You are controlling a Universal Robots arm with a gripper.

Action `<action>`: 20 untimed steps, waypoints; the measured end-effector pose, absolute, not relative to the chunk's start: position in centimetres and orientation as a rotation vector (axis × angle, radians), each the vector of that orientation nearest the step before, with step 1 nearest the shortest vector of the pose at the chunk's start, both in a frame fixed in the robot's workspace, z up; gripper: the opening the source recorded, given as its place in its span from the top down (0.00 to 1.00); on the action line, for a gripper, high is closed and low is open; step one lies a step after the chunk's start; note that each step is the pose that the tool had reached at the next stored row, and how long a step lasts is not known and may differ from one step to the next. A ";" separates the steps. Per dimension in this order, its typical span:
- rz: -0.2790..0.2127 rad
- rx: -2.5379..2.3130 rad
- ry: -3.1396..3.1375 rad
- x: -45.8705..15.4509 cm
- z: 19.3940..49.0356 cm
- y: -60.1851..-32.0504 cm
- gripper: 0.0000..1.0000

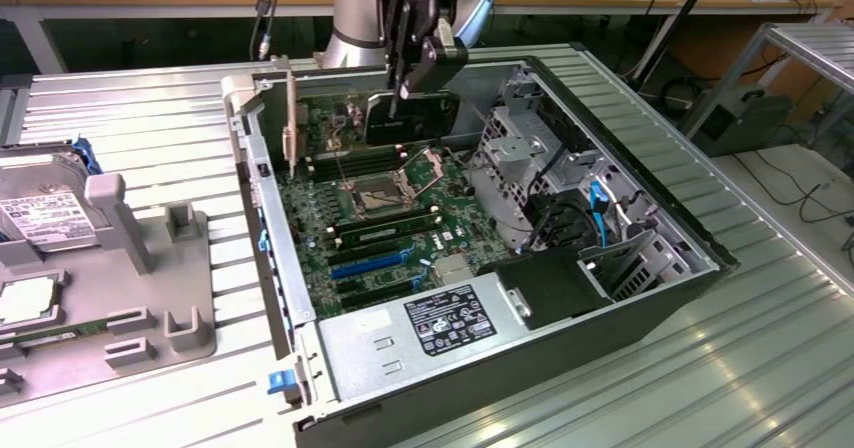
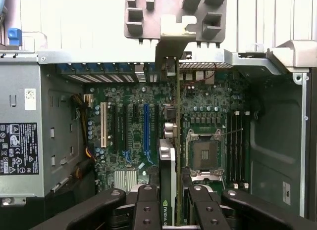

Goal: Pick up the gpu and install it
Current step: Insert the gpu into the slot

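My pincer (image 1: 424, 76) is partly closed and clamped on the gpu (image 1: 422, 118), one finger on each face. The card hangs edge-down inside the open computer case (image 1: 262, 258), over the far end of the motherboard (image 1: 387, 238). I cannot tell whether its lower edge touches the board.

Exterior view, starting from its left: a grey fixture tray (image 1: 174, 288) on the ribbed worktop (image 1: 134, 108) carries a hard drive (image 1: 40, 218) with a white label, its print too small to read. Next is the case, with the CPU socket (image 1: 379, 199) near the held card. The power supply (image 1: 387, 353) at the near end carries a black label, also unreadable.

The wrist view shows, in order, the power supply label (image 2: 18, 148), a white slot (image 2: 104, 123) and a blue slot (image 2: 146, 123). After these comes the gpu (image 2: 168, 165), seen edge-on between the fingers of my pincer (image 2: 171, 207), with its silvery bracket (image 2: 171, 39) at the far end. The CPU socket (image 2: 203, 155) is last. The card's edge reads "NVIDIA".
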State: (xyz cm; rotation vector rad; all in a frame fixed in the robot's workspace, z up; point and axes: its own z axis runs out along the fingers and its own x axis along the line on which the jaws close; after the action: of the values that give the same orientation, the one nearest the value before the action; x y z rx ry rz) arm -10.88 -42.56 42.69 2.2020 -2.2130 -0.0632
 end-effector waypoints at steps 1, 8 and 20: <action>-0.063 2.202 -2.213 -10.9 42.6 -42.5 0.73; -0.063 2.202 -2.213 -10.7 42.0 -42.5 0.73; -0.063 2.202 -2.213 -10.7 41.3 -42.5 0.73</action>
State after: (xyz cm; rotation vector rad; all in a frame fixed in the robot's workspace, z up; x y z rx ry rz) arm -10.71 -42.54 41.34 2.2020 -2.2131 -0.0633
